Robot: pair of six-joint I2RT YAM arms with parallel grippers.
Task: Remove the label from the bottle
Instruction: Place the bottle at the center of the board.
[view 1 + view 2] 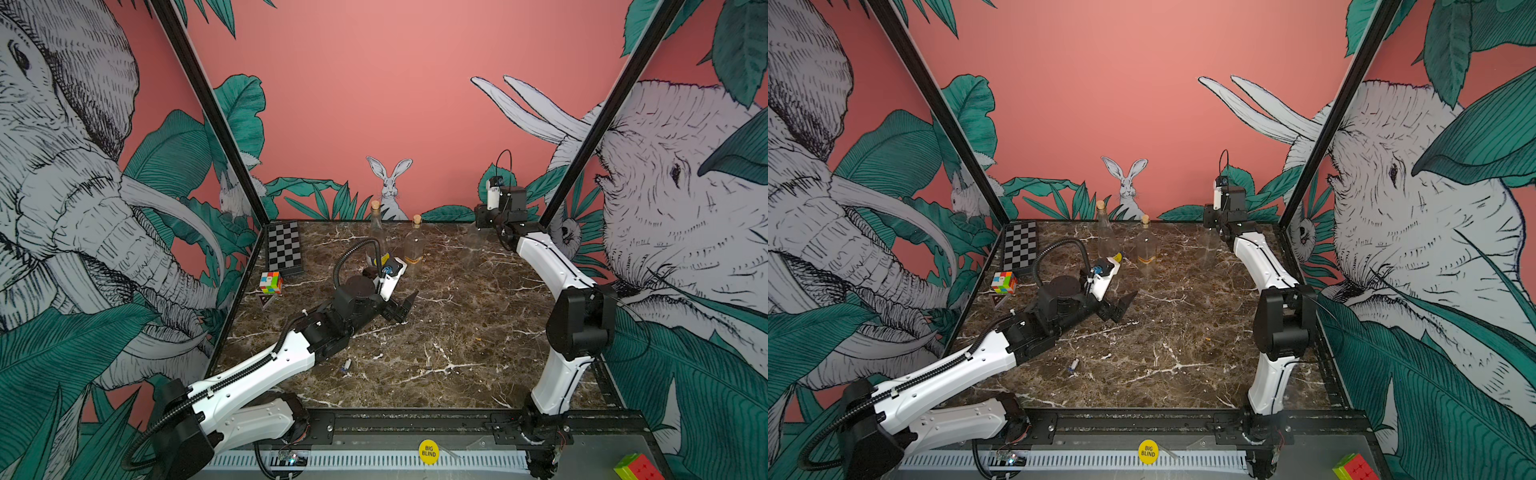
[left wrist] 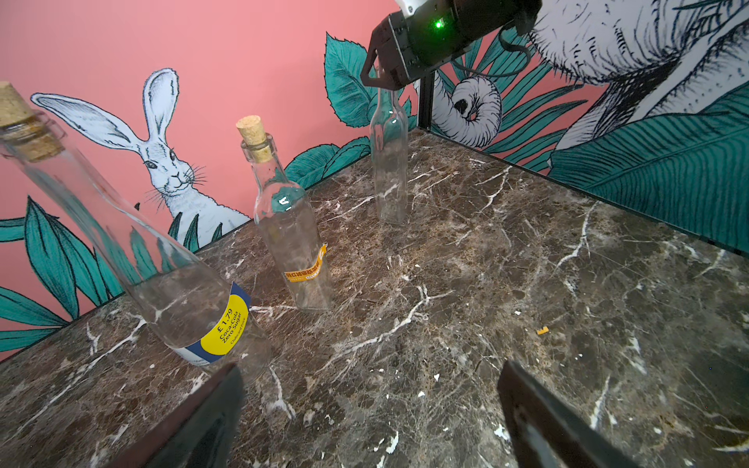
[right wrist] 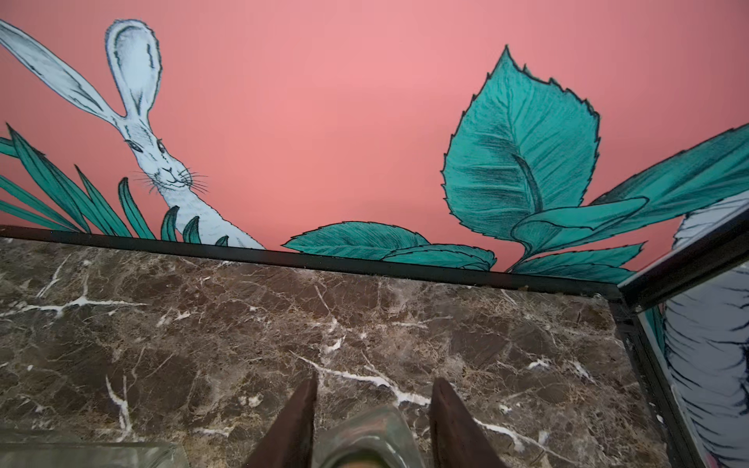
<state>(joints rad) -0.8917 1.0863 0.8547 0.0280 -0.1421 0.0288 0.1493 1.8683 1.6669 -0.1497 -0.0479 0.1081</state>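
Note:
Three glass bottles stand at the back of the marble table. A corked bottle (image 2: 174,283) bears a yellow and blue label (image 2: 223,328). Beside it, a second corked bottle (image 2: 292,227) carries an orange label (image 2: 306,273). The third bottle (image 2: 389,170), further right, has a cork and shows no label. My right gripper (image 3: 377,379) is at its top, open, with the bottle's mouth (image 3: 364,433) between its fingers and a gap on one side. My left gripper (image 2: 371,366) hangs open and empty over the table, close to the yellow-labelled bottle (image 1: 376,232).
A folded chessboard (image 1: 284,248) and a colour cube (image 1: 271,282) lie at the left edge. A small white scrap (image 1: 347,365) is on the table near my left arm, and an orange scrap (image 2: 542,331) further right. Mural-covered walls enclose three sides.

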